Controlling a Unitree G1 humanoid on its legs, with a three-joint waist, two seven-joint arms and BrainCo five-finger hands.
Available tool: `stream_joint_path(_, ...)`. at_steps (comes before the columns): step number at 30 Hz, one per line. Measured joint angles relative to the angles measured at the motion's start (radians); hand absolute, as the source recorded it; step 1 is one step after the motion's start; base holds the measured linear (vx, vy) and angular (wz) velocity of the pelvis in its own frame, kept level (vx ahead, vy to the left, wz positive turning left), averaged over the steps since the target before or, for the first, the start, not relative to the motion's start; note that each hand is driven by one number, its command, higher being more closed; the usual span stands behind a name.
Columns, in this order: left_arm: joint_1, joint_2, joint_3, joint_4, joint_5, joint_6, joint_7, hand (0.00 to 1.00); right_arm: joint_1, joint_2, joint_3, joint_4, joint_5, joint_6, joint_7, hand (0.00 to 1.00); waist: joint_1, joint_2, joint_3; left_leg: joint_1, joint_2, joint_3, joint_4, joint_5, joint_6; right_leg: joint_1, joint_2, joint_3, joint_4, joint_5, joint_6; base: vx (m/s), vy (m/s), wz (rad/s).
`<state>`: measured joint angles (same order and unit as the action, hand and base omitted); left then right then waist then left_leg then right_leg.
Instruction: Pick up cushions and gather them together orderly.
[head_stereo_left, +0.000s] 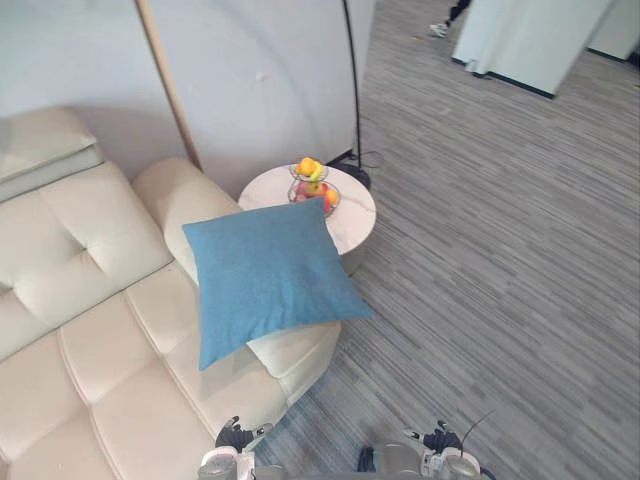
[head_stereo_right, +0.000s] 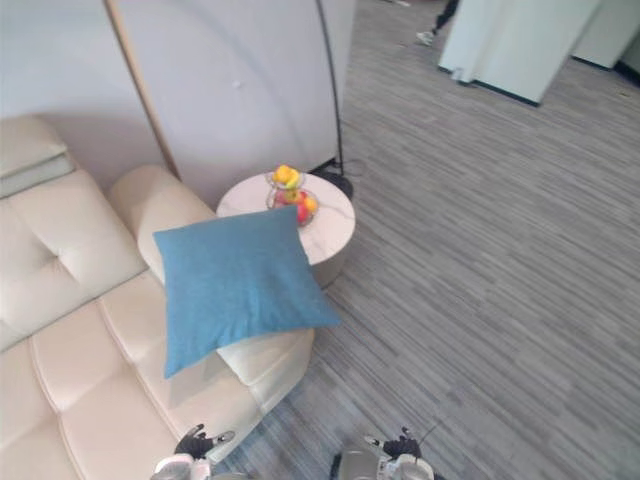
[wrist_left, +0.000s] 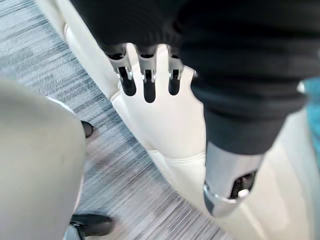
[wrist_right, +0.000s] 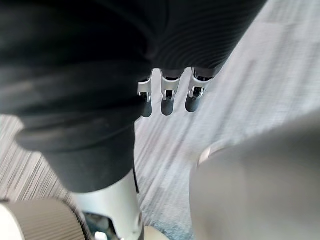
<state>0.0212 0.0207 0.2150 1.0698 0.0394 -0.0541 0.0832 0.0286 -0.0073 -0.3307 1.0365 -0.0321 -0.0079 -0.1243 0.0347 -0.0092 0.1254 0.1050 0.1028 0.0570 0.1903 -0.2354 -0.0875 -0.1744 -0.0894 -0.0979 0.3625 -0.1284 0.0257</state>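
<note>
Left hand (wrist_left: 149, 75) and right hand (wrist_right: 169, 93) hang slack and empty; reaching for the blue cushion (head_stereo_left: 265, 275) on the sofa (head_stereo_left: 90, 330) seems next.

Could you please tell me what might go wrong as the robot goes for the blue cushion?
The blue cushion leans on the sofa's armrest with one corner jutting over the carpet; a clumsy nudge might slide it off. The fruit bowl on the round table stands just behind it, so an overlong reach might knock it. The left hand and right hand hang low, open, far from it.
</note>
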Motion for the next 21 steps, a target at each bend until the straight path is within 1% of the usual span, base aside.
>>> stream_joint_path(1,0.001,-0.016,0.004,-0.005,0.001,-0.001,-0.001,0.0,-0.001,-0.014,0.0,-0.001,-0.006,0.002,0.0,0.0,-0.001,0.028,-0.008,-0.007,0.02,0.008,0.003,0.001,-0.001,0.008,0.006,-0.036,-0.001,-0.02,-0.006,0.29,-0.226,0.83)
stream_joint_path(3,0.001,-0.039,0.005,-0.023,0.007,-0.003,0.0,0.0,-0.005,-0.029,0.0,-0.001,-0.007,0.002,0.001,0.0,-0.003,0.054,-0.008,-0.019,0.055,0.018,-0.002,0.008,-0.013,0.03,0.021,-0.093,-0.015,-0.035,-0.02,0.25,-0.212,0.78)
stream_joint_path(4,0.002,-0.043,0.005,-0.026,0.008,-0.003,0.0,0.0,-0.006,-0.031,0.0,0.002,-0.007,0.009,0.001,0.0,0.002,0.058,-0.01,-0.017,0.074,0.024,-0.016,0.022,-0.032,0.046,0.033,-0.116,-0.029,-0.034,-0.021,0.24,-0.212,0.68)
stream_joint_path(5,0.002,-0.043,0.005,-0.029,0.008,-0.003,0.0,0.0,-0.005,-0.027,0.0,0.001,-0.006,0.008,0.001,0.0,0.002,0.054,-0.009,-0.018,0.084,0.038,-0.025,0.034,-0.039,0.061,0.038,-0.137,-0.043,-0.035,-0.023,0.17,-0.15,0.46)
stream_joint_path(6,0.001,-0.042,0.005,-0.031,0.009,-0.003,0.0,0.0,-0.006,-0.025,-0.001,0.001,-0.006,0.008,0.001,0.0,0.002,0.052,-0.008,-0.014,0.085,0.049,-0.032,0.045,-0.036,0.074,0.038,-0.148,-0.052,-0.036,-0.024,0.13,-0.105,0.51)
stream_joint_path(7,-0.001,-0.043,0.004,-0.04,0.009,-0.004,0.0,0.0,-0.005,-0.018,-0.001,0.001,-0.004,0.008,0.0,0.0,-0.001,0.038,-0.01,-0.015,0.085,0.078,-0.042,0.07,-0.035,0.092,0.032,-0.168,-0.072,-0.036,-0.024,0.08,-0.062,0.43)
stream_joint_path(8,-0.004,-0.043,0.003,-0.041,0.009,-0.006,-0.001,0.0,-0.006,-0.012,-0.001,0.001,-0.003,0.007,0.0,0.0,-0.002,0.03,-0.012,-0.014,0.083,0.098,-0.049,0.08,-0.035,0.099,0.029,-0.173,-0.082,-0.035,-0.025,0.09,-0.035,0.47)
stream_joint_path(9,-0.01,-0.041,0.001,-0.041,0.009,-0.006,0.0,0.0,-0.009,-0.009,-0.002,0.001,0.008,0.005,-0.001,0.0,-0.002,0.016,-0.012,-0.019,0.08,0.127,-0.05,0.091,-0.038,0.109,0.023,-0.185,-0.098,-0.035,-0.026,0.06,0.001,0.3)
stream_joint_path(10,-0.01,-0.038,-0.001,-0.041,0.009,-0.006,0.0,0.0,-0.009,-0.002,-0.002,0.001,0.015,0.003,-0.001,0.0,-0.002,0.01,-0.015,-0.023,0.078,0.141,-0.051,0.095,-0.036,0.113,0.02,-0.193,-0.11,-0.033,-0.027,0.06,0.018,0.34)
stream_joint_path(12,-0.009,-0.032,-0.011,-0.04,0.008,-0.006,0.001,0.0,-0.009,0.002,-0.002,0.0,0.035,-0.003,-0.002,0.0,-0.003,0.004,-0.018,-0.025,0.072,0.141,-0.057,0.099,-0.035,0.132,0.019,-0.204,-0.138,-0.024,-0.026,0.03,0.034,0.24)
stream_joint_path(15,-0.006,-0.017,-0.018,-0.038,-0.002,-0.005,0.004,0.0,-0.015,0.0,-0.007,-0.002,0.058,-0.012,-0.005,0.0,-0.004,-0.007,-0.025,-0.026,0.05,0.14,-0.096,0.138,-0.029,0.149,0.01,-0.206,-0.2,0.014,-0.02,0.01,0.049,0.15)
stream_joint_path(17,-0.002,0.0,-0.018,-0.039,-0.023,-0.006,0.016,0.0,-0.029,-0.015,-0.02,-0.021,0.083,-0.016,-0.013,0.0,-0.005,-0.006,-0.025,-0.023,0.04,0.139,-0.119,0.157,-0.027,0.169,0.006,-0.205,-0.248,0.045,-0.016,-0.02,0.064,0.14)
stream_joint_path(21,0.017,0.05,-0.008,-0.072,-0.065,-0.007,0.031,0.0,-0.033,-0.065,-0.023,-0.126,0.103,-0.026,-0.029,0.0,-0.005,-0.006,-0.026,-0.016,0.028,0.135,-0.136,0.159,-0.023,0.182,0.003,-0.204,-0.274,0.067,-0.009,-0.07,0.05,0.05)
